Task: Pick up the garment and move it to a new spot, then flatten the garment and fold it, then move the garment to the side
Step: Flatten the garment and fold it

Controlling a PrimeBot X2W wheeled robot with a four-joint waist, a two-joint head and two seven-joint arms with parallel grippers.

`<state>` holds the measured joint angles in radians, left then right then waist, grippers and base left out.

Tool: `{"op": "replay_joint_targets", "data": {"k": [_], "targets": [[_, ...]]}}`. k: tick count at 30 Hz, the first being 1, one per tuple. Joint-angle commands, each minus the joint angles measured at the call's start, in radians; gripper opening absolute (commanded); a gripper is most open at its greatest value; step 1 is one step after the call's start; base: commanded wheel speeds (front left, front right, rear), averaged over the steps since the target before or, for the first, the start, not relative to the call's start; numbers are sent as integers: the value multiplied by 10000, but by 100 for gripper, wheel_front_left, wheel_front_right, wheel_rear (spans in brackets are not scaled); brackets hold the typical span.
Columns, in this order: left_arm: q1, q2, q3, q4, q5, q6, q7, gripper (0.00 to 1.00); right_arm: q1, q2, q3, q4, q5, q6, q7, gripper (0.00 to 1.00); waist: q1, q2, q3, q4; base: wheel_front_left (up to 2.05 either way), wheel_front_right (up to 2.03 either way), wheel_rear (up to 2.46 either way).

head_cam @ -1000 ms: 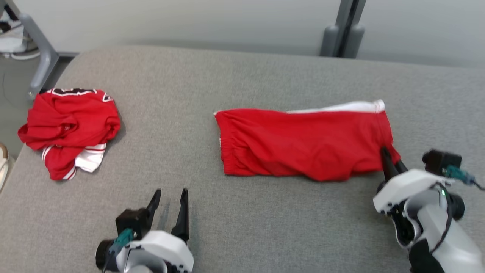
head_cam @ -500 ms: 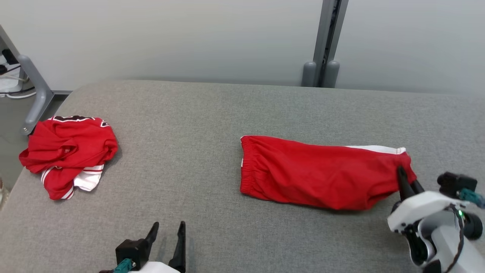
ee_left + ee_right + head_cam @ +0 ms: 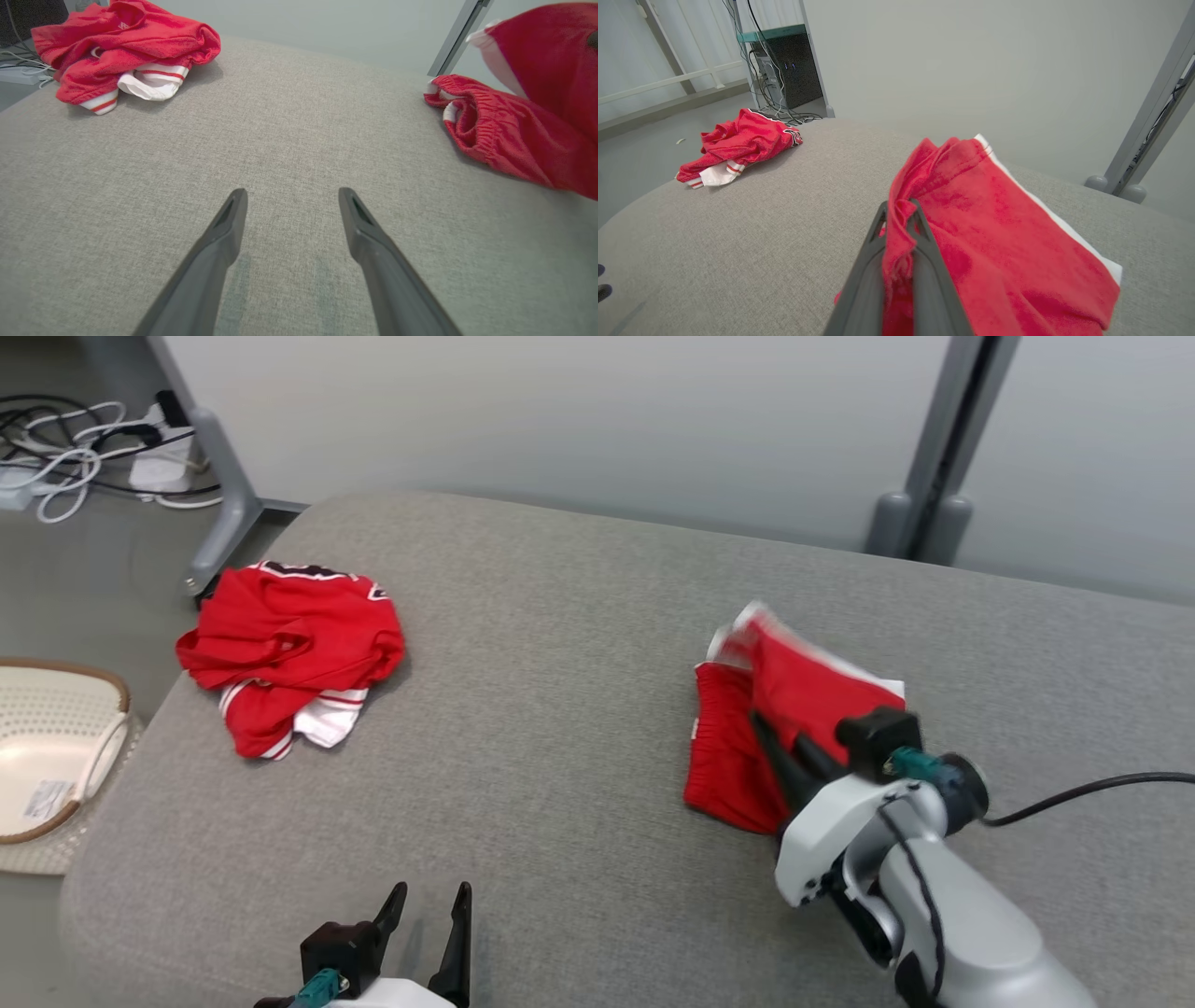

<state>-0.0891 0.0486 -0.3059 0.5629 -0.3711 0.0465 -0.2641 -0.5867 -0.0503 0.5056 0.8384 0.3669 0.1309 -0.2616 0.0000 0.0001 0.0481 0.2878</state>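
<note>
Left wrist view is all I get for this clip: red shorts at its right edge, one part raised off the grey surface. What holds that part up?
Observer: The right pincer is shut on a bunched fold of the red shorts; the right wrist view shows cloth pinched between its fingers.
Operator: Where does that arm come in from?
Observer: In the head view its pale forearm enters at the lower right, with the pincer pointing up and left into the shorts.
Operator: Anything off the surface I should note?
Observer: A pale basket sits on the floor left of the grey cushion in the head view.
</note>
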Motion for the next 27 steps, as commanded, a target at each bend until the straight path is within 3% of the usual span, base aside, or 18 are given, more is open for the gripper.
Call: {"op": "replay_joint_targets", "data": {"k": [1, 3, 4, 5, 6, 11, 27], "targets": [[-9, 40, 22, 5, -23, 27, -3, 100, -4, -43, 350, 156, 165, -3, -40, 0, 0, -1, 57, 305, 0, 0, 0], [-31, 37, -26, 4, -15, 14, -3, 100, 121, -32, 984, 296, 530, -3, -24, 0, 0, -1, 92, 466, 0, 0, 0], [-38, 42, -44, 4, -18, 35, -3, 100, 186, -40, 1230, 384, 710, -3, -24, 14, 0, -1, 99, 512, 0, 0, 0], [-44, 37, -64, -5, -24, 56, -3, 100, 226, -59, 1400, 440, 925, -3, -26, 38, 0, -1, 112, 540, 0, 0, 0], [-58, 36, -65, -21, -24, 63, -3, 100, 235, -57, 1555, 474, 1105, -3, -29, 100, 0, -1, 129, 554, 0, 0, 0], [-180, 40, 107, -214, 179, 189, -3, 100, 192, -57, 1471, 329, 1491, -3, -41, 100, 0, -1, 189, 256, 0, 0, 0], [-21, 43, 702, -1074, 1547, 319, -3, 100, 2738, -31, -4515, -2196, -1720, -2, -45, 100, 0, -1, -95, -1693, 0, 0, 0]]}}
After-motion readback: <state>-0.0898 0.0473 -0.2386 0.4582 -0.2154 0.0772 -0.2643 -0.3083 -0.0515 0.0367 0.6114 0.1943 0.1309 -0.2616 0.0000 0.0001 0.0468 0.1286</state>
